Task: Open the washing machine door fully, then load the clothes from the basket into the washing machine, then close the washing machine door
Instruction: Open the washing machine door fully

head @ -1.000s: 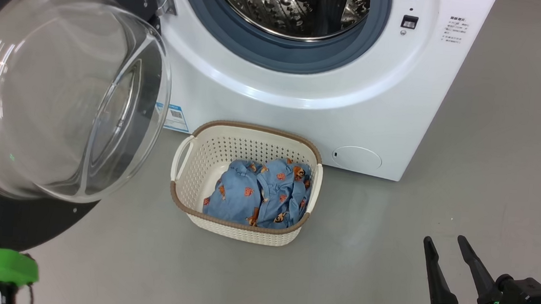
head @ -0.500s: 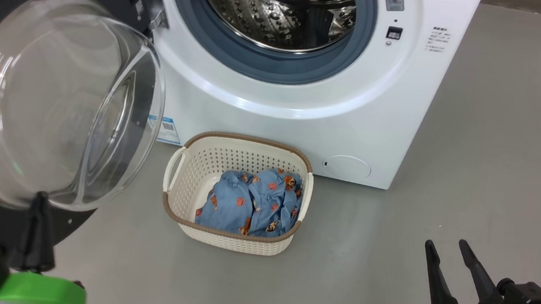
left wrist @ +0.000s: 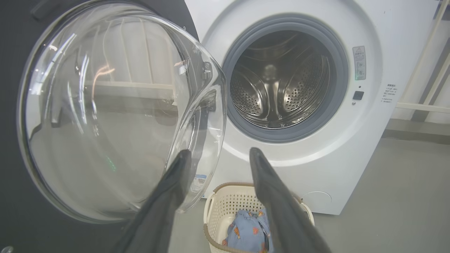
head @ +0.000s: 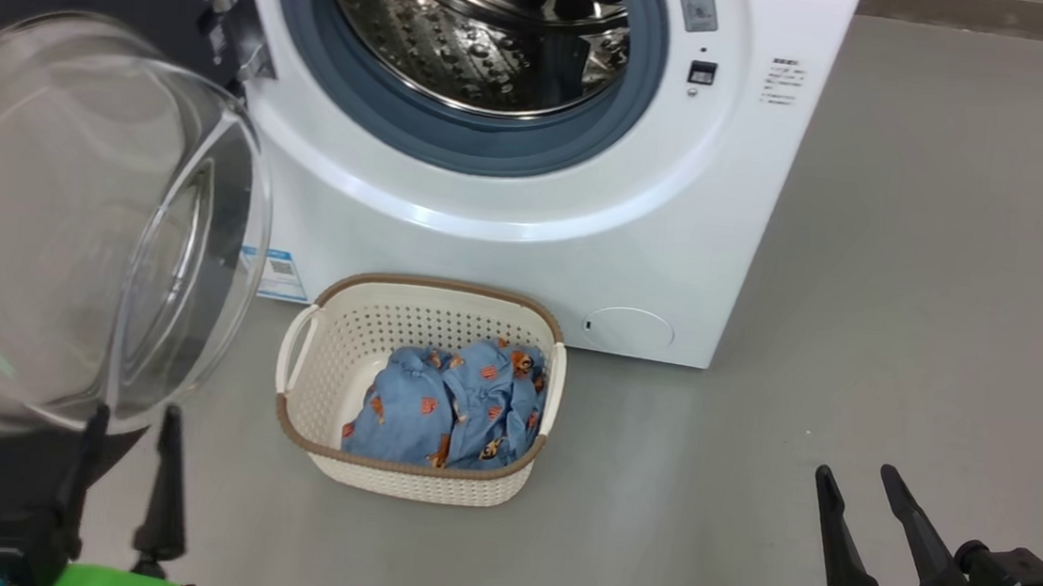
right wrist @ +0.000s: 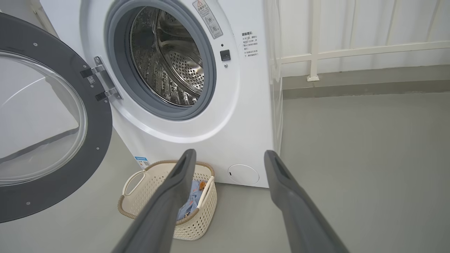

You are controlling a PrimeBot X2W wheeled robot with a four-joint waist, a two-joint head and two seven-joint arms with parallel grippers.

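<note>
The washing machine (head: 486,271) stands at the far side, its white front turned toward the robot, and its steel drum (head: 478,34) is seen to be bare. The door (head: 65,225) is swung out to the left on its hinge, with the glass bowl bulging toward the near side. It is judged to be open wide, though it cannot be told whether the hinge is at its stop. The door should be treated as heavy and stiff and its glass as smooth and slippery, so the black ring's edge is the better place to push it when closing is due.

The basket (head: 433,283) is set on the floor (head: 860,313) just in front of the machine, below the opening. Being light plastic, it may slide if pushed sideways. The clothes (head: 450,409) are heaped in its near right part. They are judged soft, light and limp, so a raised fold at the top of the heap is best pinched deeply. Sagging and trailing ends are to be expected.

The left gripper (head: 136,412) is held at the near left, by the door's lower edge, with its fingers spread and nothing between them. Contact with the glass cannot be told. The right gripper (head: 855,471) is held at the near right, well apart from the basket, spread wide and empty.
</note>
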